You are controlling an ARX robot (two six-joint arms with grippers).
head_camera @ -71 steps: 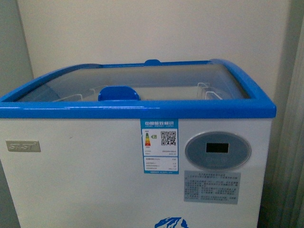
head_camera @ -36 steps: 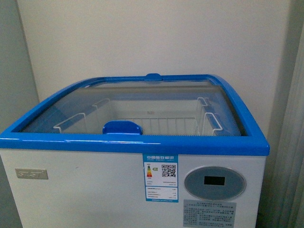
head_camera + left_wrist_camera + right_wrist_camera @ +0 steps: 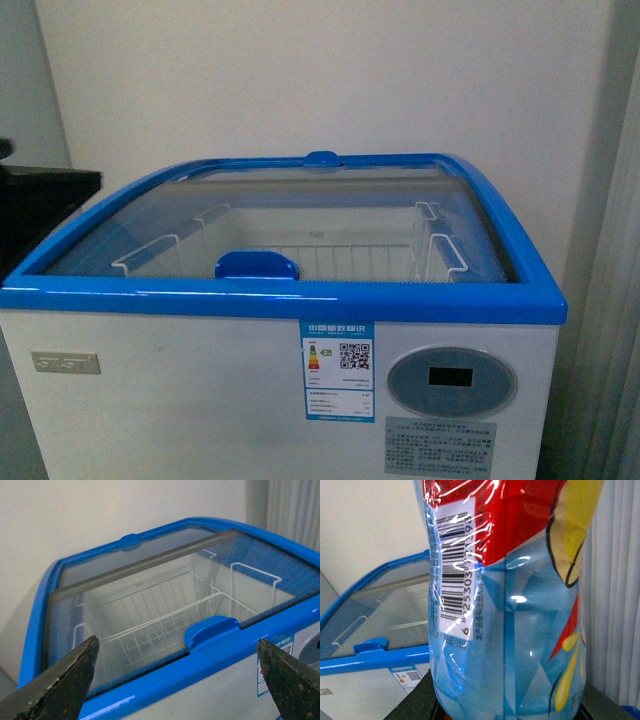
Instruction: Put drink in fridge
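A: Right tool (image 3: pixel 510 705), status?
B: Clamped on the drink bottle (image 3: pixel 520 630). It has a red label, a barcode strip and a pale blue lower wrap. The bottle is outside the chest freezer (image 3: pixel 370 656), which shows behind it.
A: Left tool (image 3: pixel 176 641)?
B: Spread wide, empty, clear of the freezer, pointed toward the blue lid handle (image 3: pixel 212 630). The curved glass lid (image 3: pixel 300 210) lies over the top, with the white wire basket (image 3: pixel 150 625) beneath.

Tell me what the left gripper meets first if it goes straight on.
The left gripper would probably meet the fridge's glass lid, just behind its blue handle; depth is unclear.
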